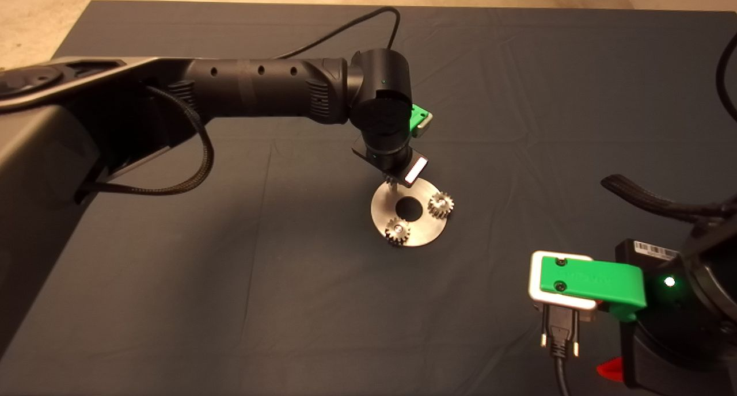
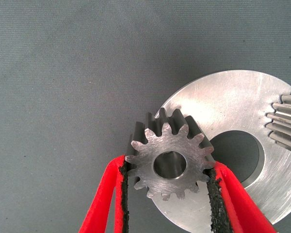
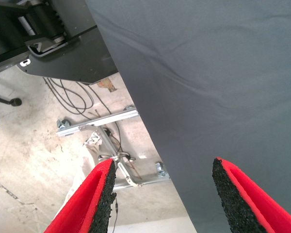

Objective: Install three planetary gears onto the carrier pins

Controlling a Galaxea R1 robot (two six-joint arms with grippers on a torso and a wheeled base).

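1. The left gripper pinches a gear tight between its two red fingers, over the disc's upper left rim, near the middle of the head view.
2. Two more gears sit on the disc, at its right and lower left.
3. The right gripper waits at the lower right, partly open and holding nothing.

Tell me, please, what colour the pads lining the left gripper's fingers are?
Black, rough-textured pads on red fingers, clearest in the left wrist view.
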